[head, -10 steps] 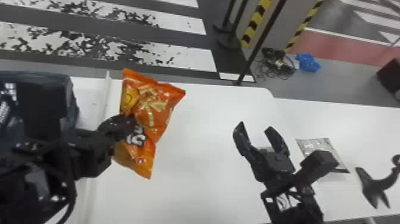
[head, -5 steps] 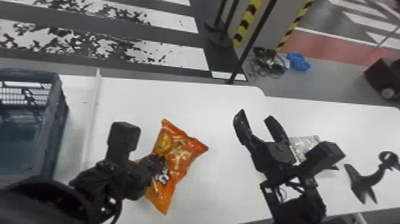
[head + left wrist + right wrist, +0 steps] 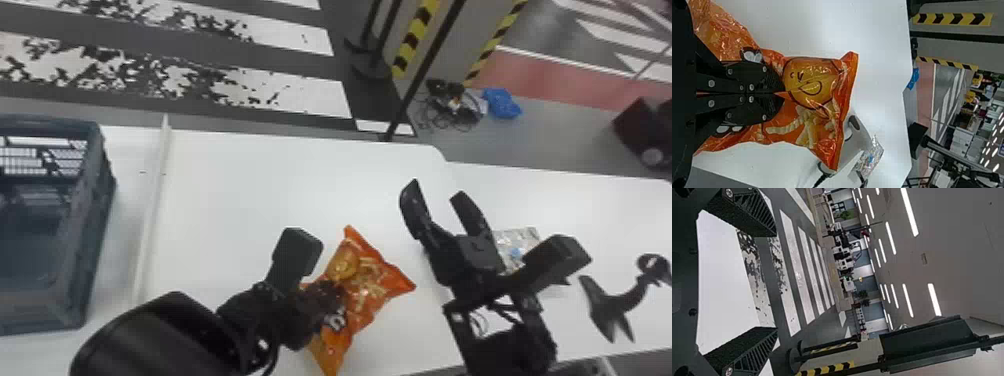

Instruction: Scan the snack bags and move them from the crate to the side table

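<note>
While the black left hand (image 3: 332, 295), pinched closed, holds one shiny orange bag (image 3: 372, 285), the black right hand (image 3: 436, 194) gapes empty; one silver foil bag (image 3: 517, 242) lies on the white desk (image 3: 260, 185).

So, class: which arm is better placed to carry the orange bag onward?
Left, I'd judge: the left gripper is closed on the orange bag, while the right gripper stands open and empty.
</note>
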